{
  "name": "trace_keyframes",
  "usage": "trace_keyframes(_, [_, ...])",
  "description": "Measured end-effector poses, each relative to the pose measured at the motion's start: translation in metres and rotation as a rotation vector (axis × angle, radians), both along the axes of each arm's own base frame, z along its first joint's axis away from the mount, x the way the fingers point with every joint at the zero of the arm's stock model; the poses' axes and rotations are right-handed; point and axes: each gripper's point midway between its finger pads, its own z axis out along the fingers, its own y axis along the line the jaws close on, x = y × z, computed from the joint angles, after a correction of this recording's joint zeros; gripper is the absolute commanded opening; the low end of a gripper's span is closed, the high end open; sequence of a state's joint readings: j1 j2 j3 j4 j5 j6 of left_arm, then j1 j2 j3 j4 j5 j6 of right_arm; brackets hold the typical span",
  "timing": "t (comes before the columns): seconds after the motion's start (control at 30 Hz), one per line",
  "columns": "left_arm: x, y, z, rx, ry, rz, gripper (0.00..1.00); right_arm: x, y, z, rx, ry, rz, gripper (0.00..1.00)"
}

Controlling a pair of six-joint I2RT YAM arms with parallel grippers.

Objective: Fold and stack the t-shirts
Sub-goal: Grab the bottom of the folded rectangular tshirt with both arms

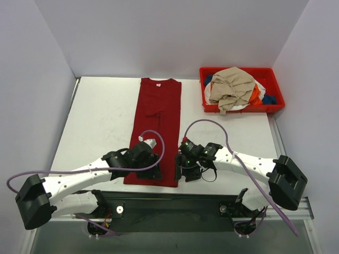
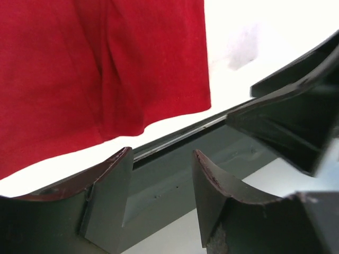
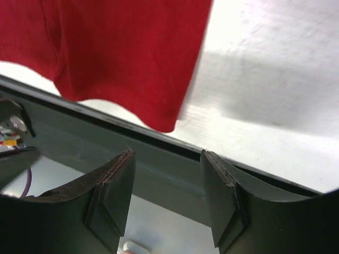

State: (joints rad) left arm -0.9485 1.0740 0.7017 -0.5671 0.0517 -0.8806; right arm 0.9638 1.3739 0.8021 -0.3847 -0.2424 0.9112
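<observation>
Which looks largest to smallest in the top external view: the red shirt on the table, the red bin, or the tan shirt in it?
1. red shirt, clearly largest
2. red bin
3. tan shirt, lying inside the bin

Bright, even overhead light, soft shadows. White table (image 2: 275,21) overexposed in left wrist view; dark red t-shirt (image 3: 122,58) edge blurred in right wrist view.

No legible text, brand, number or sign in any view. The small white neck label (image 1: 157,80), at the collar of the dark red t-shirt (image 1: 158,127), is too small to read.
</observation>
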Motion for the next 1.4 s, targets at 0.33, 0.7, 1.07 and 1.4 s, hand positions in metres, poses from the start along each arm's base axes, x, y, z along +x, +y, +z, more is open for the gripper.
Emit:
trace_keyframes(0.33, [0.008, -0.003, -0.035, 0.185, 0.028, 0.016, 0.58, 0.012, -0.007, 0.001, -0.002, -0.011, -0.031, 0.53])
trace_keyframes(0.7, [0.012, -0.002, -0.046, 0.236, 0.027, 0.003, 0.52, 0.01, -0.01, -0.003, -0.008, -0.004, -0.035, 0.52])
trace_keyframes(1.07, [0.014, -0.008, -0.052, 0.232, 0.026, -0.016, 0.45, 0.002, -0.009, -0.009, -0.009, 0.011, -0.044, 0.52])
trace_keyframes(1.4, [0.012, -0.011, -0.059, 0.235, 0.046, -0.023, 0.12, -0.002, -0.009, -0.008, 0.001, 0.009, -0.048, 0.52])
